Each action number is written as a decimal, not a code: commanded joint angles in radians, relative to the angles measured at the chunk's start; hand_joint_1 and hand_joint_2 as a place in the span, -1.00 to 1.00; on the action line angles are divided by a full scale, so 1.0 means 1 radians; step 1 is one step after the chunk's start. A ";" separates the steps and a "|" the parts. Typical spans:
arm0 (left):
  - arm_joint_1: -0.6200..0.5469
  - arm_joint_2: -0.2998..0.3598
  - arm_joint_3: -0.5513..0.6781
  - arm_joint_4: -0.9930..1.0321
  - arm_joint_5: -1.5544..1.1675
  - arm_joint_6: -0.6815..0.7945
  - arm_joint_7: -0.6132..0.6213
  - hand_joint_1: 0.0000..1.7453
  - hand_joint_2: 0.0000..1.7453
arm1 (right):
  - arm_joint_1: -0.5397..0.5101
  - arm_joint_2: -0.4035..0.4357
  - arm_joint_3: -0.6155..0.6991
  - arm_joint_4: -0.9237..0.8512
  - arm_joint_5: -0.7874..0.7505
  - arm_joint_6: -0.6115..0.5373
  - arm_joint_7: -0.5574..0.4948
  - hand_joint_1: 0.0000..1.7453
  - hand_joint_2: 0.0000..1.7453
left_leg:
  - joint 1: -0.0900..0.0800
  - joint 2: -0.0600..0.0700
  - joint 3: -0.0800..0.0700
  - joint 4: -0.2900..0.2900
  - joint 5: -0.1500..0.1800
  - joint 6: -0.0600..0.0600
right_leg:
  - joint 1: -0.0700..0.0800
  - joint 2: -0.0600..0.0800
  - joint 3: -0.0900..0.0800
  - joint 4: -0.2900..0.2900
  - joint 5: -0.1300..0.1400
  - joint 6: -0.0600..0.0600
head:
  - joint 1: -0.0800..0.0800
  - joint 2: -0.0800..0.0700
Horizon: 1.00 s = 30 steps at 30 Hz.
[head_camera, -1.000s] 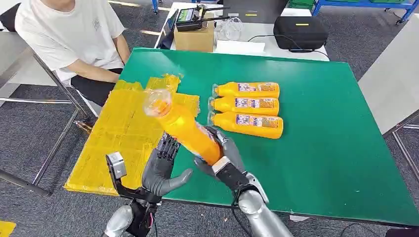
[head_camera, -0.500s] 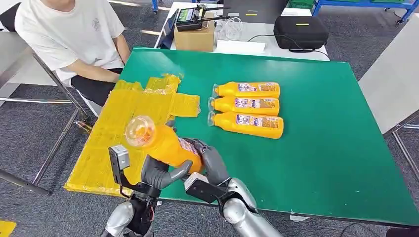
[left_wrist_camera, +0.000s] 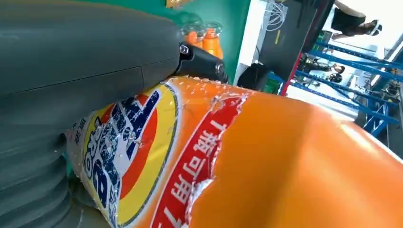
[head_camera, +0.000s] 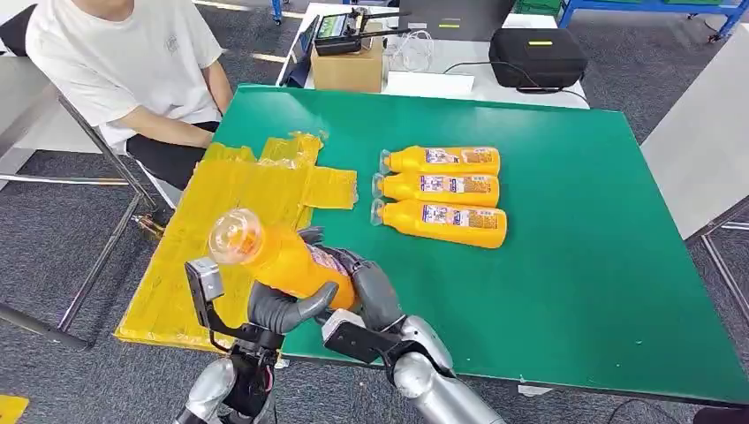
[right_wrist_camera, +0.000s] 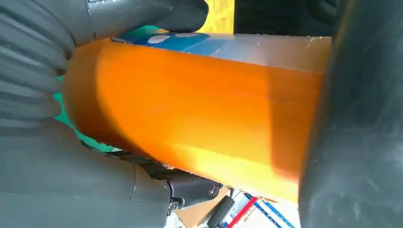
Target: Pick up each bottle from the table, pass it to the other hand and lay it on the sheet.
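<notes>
You are looking at a handover in mid-air: the right hand (head_camera: 366, 291) and left hand (head_camera: 278, 305) are both gripping the bottle (head_camera: 283, 258) above the bench (head_camera: 574, 265) edge, beside the sheet (head_camera: 221, 221). The risk is in the release: if the right hand is letting go before the left is holding firmly, the smooth, tilted bottle could be slipping to the floor.

The label of the held orange bottle (left_wrist_camera: 266, 156) carries a red band with white Chinese characters, of which "一瓶可用" can be made out, beside a blue-and-orange round logo whose lettering is too distorted to read. The three bottles (head_camera: 446, 185) lying farther out on the green table have labels too small to read.
</notes>
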 commanded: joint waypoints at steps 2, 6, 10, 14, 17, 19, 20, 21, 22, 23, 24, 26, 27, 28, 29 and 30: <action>-0.051 0.018 -0.021 0.014 0.029 -0.027 0.004 1.00 1.00 | -0.031 0.000 0.061 0.086 0.006 -0.013 -0.002 -1.00 1.00 | 0.000 -0.001 0.001 -0.001 0.000 0.002 | 0.000 -0.001 0.001 -0.001 0.000 -0.002 | 0.000 0.000; -0.056 0.023 0.004 0.025 0.056 -0.017 0.012 1.00 1.00 | 0.003 0.020 0.007 0.076 -0.030 -0.107 -0.053 -1.00 -1.00 | 0.000 -0.002 0.002 -0.002 0.000 0.003 | 0.001 -0.002 0.003 -0.002 0.000 -0.004 | 0.000 0.000; -0.058 0.030 0.058 0.028 0.068 0.004 -0.007 1.00 1.00 | 0.054 0.035 -0.055 -0.028 -0.121 -0.191 -0.139 -1.00 -1.00 | 0.001 -0.002 0.002 -0.003 0.000 0.003 | 0.001 -0.002 0.003 -0.002 0.000 -0.005 | 0.000 0.000; -0.053 0.051 0.104 0.037 0.069 -0.005 -0.017 1.00 1.00 | 0.074 0.015 -0.072 -0.118 -0.144 -0.219 -0.127 -1.00 -1.00 | 0.000 -0.001 0.000 -0.001 0.000 0.002 | 0.000 -0.001 0.000 0.000 0.000 -0.003 | 0.000 0.000; -0.058 0.068 0.143 0.078 -0.013 0.036 -0.041 1.00 1.00 | 0.098 -0.006 -0.083 -0.188 -0.147 -0.224 -0.135 -1.00 -1.00 | 0.000 -0.001 0.002 -0.002 0.000 0.003 | 0.001 0.000 0.002 -0.002 0.000 -0.004 | 0.000 0.000; -0.087 0.096 0.150 0.134 -0.196 0.106 -0.062 1.00 1.00 | 0.120 -0.023 -0.084 -0.256 -0.116 -0.252 -0.136 -1.00 -1.00 | 0.000 -0.002 0.002 -0.003 0.001 0.003 | 0.001 -0.002 0.003 -0.003 0.000 -0.005 | 0.000 0.000; -0.107 0.112 0.150 0.164 -0.295 0.138 -0.069 1.00 1.00 | 0.130 -0.030 -0.087 -0.282 -0.104 -0.260 -0.133 -1.00 -1.00 | 0.000 -0.002 0.001 -0.002 0.001 0.002 | 0.001 -0.002 0.002 -0.002 0.000 -0.004 | 0.000 0.000; -0.130 0.119 0.171 0.206 -0.362 0.165 -0.066 1.00 1.00 | 0.140 -0.039 -0.091 -0.308 -0.086 -0.268 -0.126 -1.00 -1.00 | 0.000 -0.003 0.001 -0.002 0.001 0.002 | 0.000 -0.002 0.002 -0.001 0.000 -0.003 | 0.000 0.000; -0.149 0.127 0.182 0.236 -0.444 0.203 -0.062 1.00 1.00 | 0.151 -0.043 -0.098 -0.321 -0.082 -0.268 -0.125 -1.00 -1.00 | 0.000 -0.004 0.002 -0.003 0.001 0.003 | 0.001 -0.003 0.003 -0.003 0.000 -0.004 | 0.001 0.000; -0.162 0.134 0.191 0.255 -0.489 0.217 -0.057 1.00 1.00 | 0.160 -0.045 -0.104 -0.329 -0.082 -0.266 -0.125 -1.00 -1.00 | 0.000 -0.005 0.003 -0.003 0.001 0.003 | 0.001 -0.004 0.004 -0.003 0.000 -0.005 | 0.000 0.000; -0.183 0.151 0.191 0.294 -0.614 0.266 -0.039 1.00 1.00 | 0.176 -0.044 -0.117 -0.334 -0.082 -0.262 -0.124 -1.00 -1.00 | 0.000 -0.005 0.002 -0.003 0.001 0.003 | 0.001 -0.004 0.004 -0.003 0.000 -0.005 | 0.000 0.000; -0.199 0.170 0.194 0.327 -0.739 0.290 -0.005 1.00 1.00 | 0.192 -0.038 -0.132 -0.329 -0.083 -0.258 -0.124 -1.00 -1.00 | 0.000 -0.004 0.002 -0.002 0.001 0.002 | 0.001 -0.003 0.003 -0.002 0.000 -0.003 | 0.000 0.000; -0.221 0.194 0.175 0.369 -0.873 0.319 0.042 1.00 1.00 | 0.202 -0.034 -0.138 -0.323 -0.087 -0.255 -0.128 -1.00 -1.00 | 0.000 -0.003 0.002 -0.002 0.001 0.002 | 0.001 -0.003 0.003 -0.002 0.000 -0.003 | 0.000 0.000; -0.241 0.209 0.166 0.398 -0.945 0.303 0.076 1.00 1.00 | 0.207 -0.032 -0.140 -0.322 -0.089 -0.252 -0.131 -1.00 -1.00 | 0.000 -0.003 0.002 -0.002 0.001 0.002 | 0.001 -0.002 0.002 -0.002 0.000 -0.003 | 0.000 0.000; -0.269 0.218 0.167 0.438 -1.033 0.295 0.107 1.00 1.00 | 0.211 -0.028 -0.140 -0.325 -0.094 -0.241 -0.137 -1.00 -1.00 | 0.000 -0.004 0.003 -0.004 0.001 0.003 | 0.001 -0.004 0.005 -0.004 0.000 -0.005 | 0.000 0.000; -0.306 0.234 0.152 0.491 -1.103 0.272 0.146 1.00 1.00 | 0.211 -0.027 -0.141 -0.329 -0.098 -0.235 -0.141 -1.00 -1.00 | 0.000 -0.004 0.002 -0.003 0.001 0.002 | 0.001 -0.004 0.003 -0.002 0.000 -0.004 | 0.000 0.000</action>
